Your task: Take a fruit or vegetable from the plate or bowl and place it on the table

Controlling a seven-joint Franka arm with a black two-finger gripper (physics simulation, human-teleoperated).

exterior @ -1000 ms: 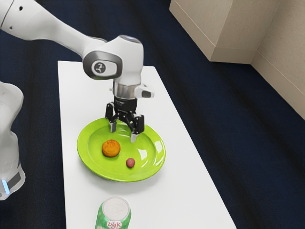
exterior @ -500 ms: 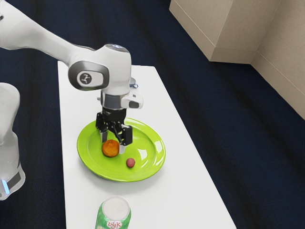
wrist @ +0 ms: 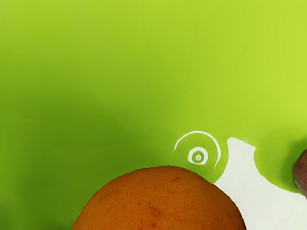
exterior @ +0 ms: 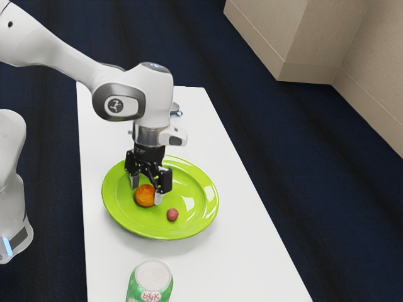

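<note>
Exterior view: my gripper (exterior: 146,190) is down inside the plate, pointing roughly straight down, fingers apart and straddling the orange fruit (exterior: 145,199). Can't confirm contact on either side, so I read it as unclamped. Straddling makes sense: the fruit is round and wide for the opening, so it wants both pads at its middle. Coming from above also keeps my fingers off the raised rim.

Fruit is on the plate (exterior: 109,204), not lifted. Wrist view agrees: it's right under the hand, plate surface beyond it. The dished plate probably helps stop it rolling.

Small reddish round item (exterior: 172,214) is on the same plate, apart from the fruit and outside my fingers. Fruit is the easier pick, I think.

Plate sits on the white table (exterior: 245,264), green soda can (exterior: 151,280) standing just in front of it, away from the hand. Bare table towards the exterior view's right looks like a sane drop spot.

Judgement: grasp stage, put-down not done. Next: centre, close, lift straight. Risk: off-centre squeeze rolls the fruit out.
</note>
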